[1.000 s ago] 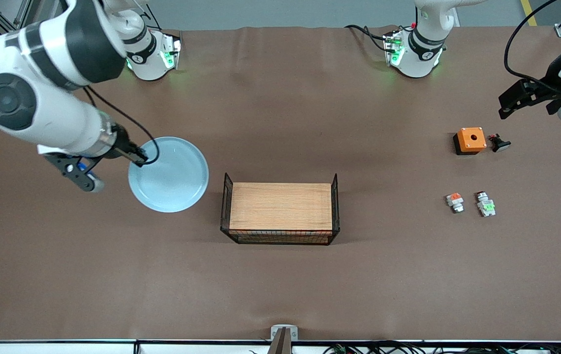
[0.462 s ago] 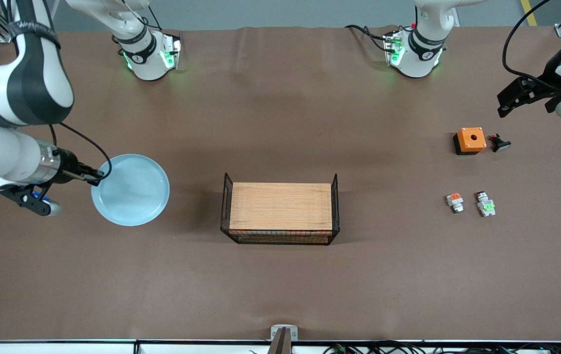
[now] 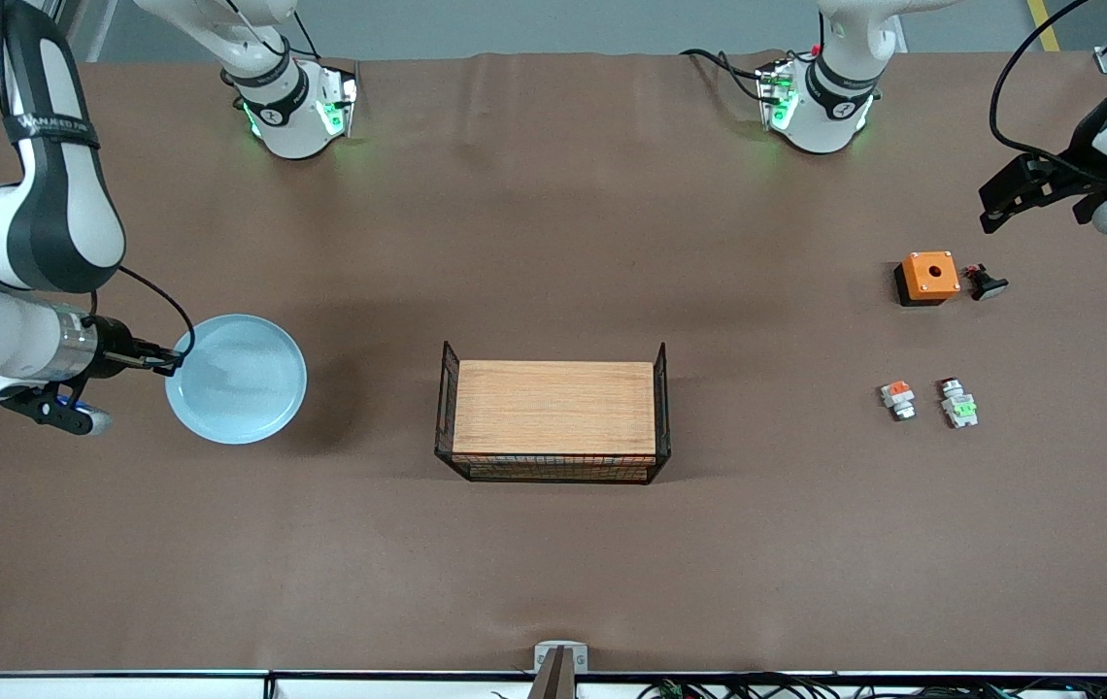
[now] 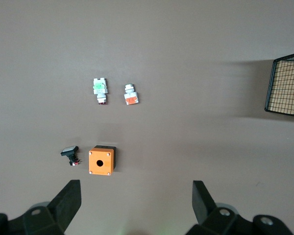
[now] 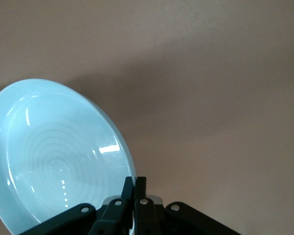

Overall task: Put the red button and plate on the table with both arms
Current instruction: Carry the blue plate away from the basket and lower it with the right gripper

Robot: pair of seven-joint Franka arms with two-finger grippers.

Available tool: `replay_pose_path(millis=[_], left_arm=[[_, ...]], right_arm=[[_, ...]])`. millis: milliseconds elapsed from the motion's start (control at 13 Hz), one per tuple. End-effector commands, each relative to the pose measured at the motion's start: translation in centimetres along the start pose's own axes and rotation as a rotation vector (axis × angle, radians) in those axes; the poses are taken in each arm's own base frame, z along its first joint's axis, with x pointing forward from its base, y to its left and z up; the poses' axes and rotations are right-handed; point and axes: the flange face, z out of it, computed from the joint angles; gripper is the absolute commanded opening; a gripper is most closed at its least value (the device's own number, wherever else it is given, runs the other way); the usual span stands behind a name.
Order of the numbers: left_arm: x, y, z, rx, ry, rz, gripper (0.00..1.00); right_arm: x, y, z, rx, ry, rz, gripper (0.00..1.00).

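The pale blue plate (image 3: 238,381) (image 5: 54,161) hangs over the brown table (image 3: 553,563) at the right arm's end, casting a shadow to one side. My right gripper (image 3: 170,364) (image 5: 135,183) is shut on its rim. The red button (image 3: 958,405) (image 4: 100,88), a small white block with an orange-red top, lies on the table at the left arm's end. My left gripper (image 3: 1000,199) (image 4: 136,185) hovers open and empty over the table beside the orange box (image 3: 928,276) (image 4: 101,160).
A like block with a green top (image 3: 897,398) (image 4: 131,95) lies beside the button. A small black part (image 3: 984,282) (image 4: 70,153) sits next to the orange box. A wooden board in a black wire frame (image 3: 553,408) (image 4: 286,85) stands mid-table.
My right arm has carried the plate toward the right arm's end of the table and lower in the front view. The left gripper has hardly moved.
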Motion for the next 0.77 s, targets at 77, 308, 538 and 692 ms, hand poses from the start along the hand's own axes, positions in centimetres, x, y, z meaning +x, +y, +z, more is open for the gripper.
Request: replay_pose_path(millis=[77, 308, 538, 692], left_arm=[[-0.2, -0.4, -0.2, -0.015, 0.009, -0.004, 1.0], [0.2, -0.5, 0.0, -0.017, 0.011, -0.006, 1.0], [0.2, -0.5, 0.0, -0.017, 0.011, -0.007, 1.0], [0.2, -0.7, -0.1, -0.018, 0.012, -0.01, 1.0]], right_arm=[[0.0, 4.4, 5.4, 0.025, 0.076, -0.107, 0.01], [0.4, 6.0, 8.8, 0.027, 0.087, -0.186, 0.01], [1.5, 7.6, 11.5, 0.029, 0.078, -0.344, 0.0], [2.0, 9.3, 13.3, 0.046, 0.064, -0.357, 0.0]])
